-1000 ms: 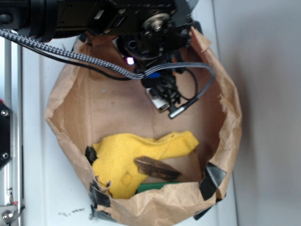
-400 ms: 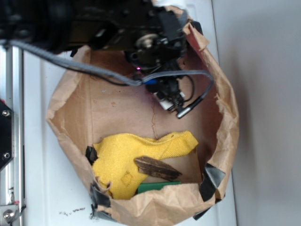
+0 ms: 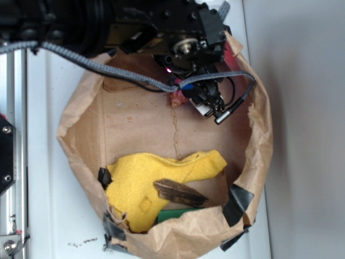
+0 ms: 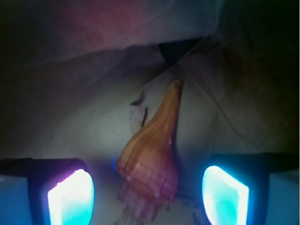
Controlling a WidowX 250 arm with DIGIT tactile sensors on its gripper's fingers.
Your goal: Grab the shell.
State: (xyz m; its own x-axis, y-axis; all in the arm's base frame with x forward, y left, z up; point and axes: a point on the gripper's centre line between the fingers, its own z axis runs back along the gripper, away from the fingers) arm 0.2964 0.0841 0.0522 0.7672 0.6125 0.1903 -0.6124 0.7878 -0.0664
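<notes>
Inside a crumpled paper bag (image 3: 81,118) on a white desk (image 3: 43,216), a WidowX arm is closing in on its target. Nearest the bag's lower rim, a yellow cloth (image 3: 145,183) is lying under a dark flat wood piece (image 3: 180,192), with a green object (image 3: 175,215) edging out beneath; none of these is being touched. Farther in, at the bag's upper edge, the gripper (image 4: 147,192) is hovering with its jaws spread wide, their glowing pads (image 4: 70,197) standing either side of the shell (image 4: 152,159). The orange-brown shell is lying on the bag's floor between the pads, its knobby whorl toward the gripper and its pointed tail running away toward the far paper wall. The approach appears all but finished; the next move is likely calling for a slight descent, then a squeeze across the whorl, its broadest part, without snagging the paper.
</notes>
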